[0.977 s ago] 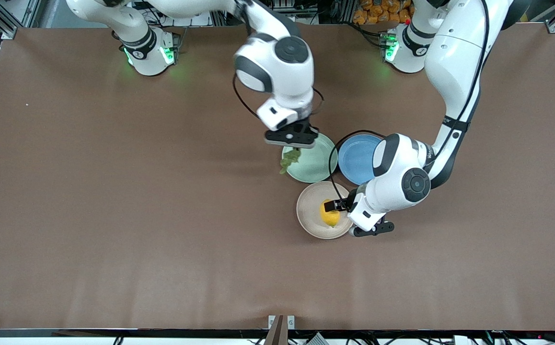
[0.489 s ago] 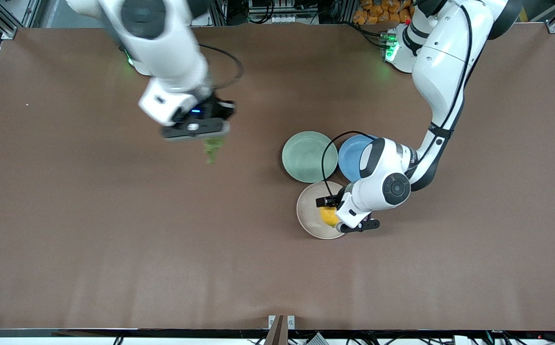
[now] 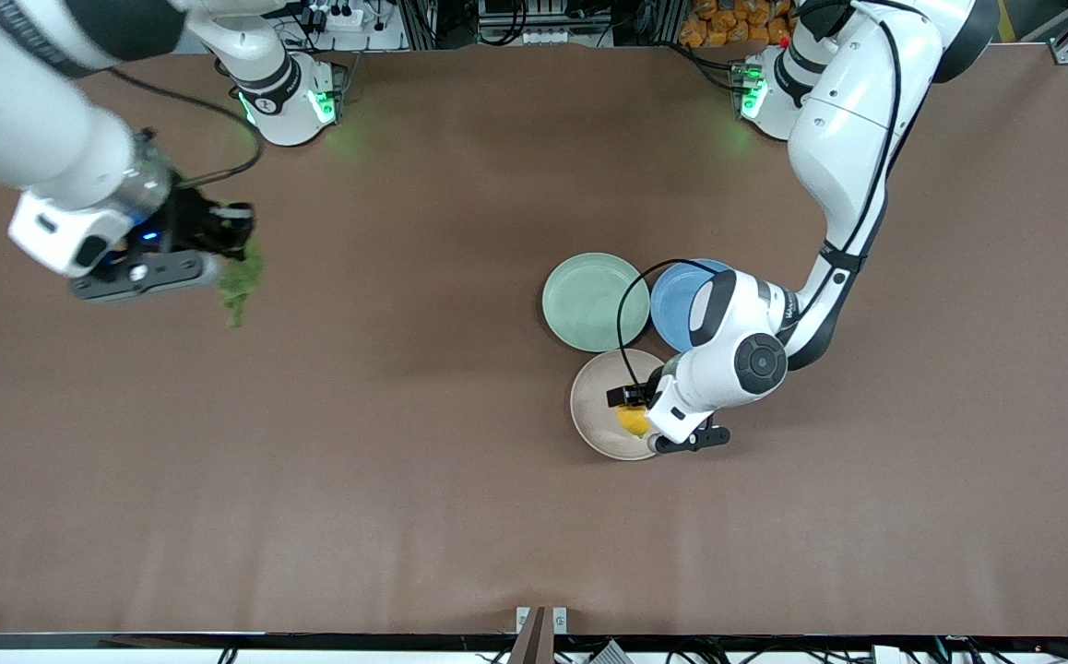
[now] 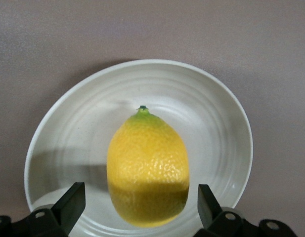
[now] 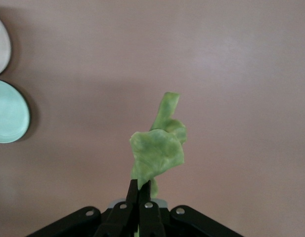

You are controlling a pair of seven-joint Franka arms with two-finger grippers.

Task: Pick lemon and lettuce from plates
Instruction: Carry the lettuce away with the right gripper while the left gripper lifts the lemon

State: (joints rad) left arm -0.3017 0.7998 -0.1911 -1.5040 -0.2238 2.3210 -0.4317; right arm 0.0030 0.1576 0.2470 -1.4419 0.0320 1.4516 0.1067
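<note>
I have the lettuce (image 5: 157,150) pinched in my right gripper (image 5: 139,195) over bare worktop (image 3: 460,516) toward the right arm's end, while my left gripper's (image 4: 137,202) fingers (image 4: 70,202) stand wide around the lemon (image 4: 147,170) on the beige plate (image 4: 216,123); next, I judge, close and lift.

Blue plate (image 3: 682,300), brown table (image 3: 405,461)

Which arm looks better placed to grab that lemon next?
The left. Its left gripper hangs open astride the lemon on the beige plate. The right gripper is already shut on the lettuce.
</note>
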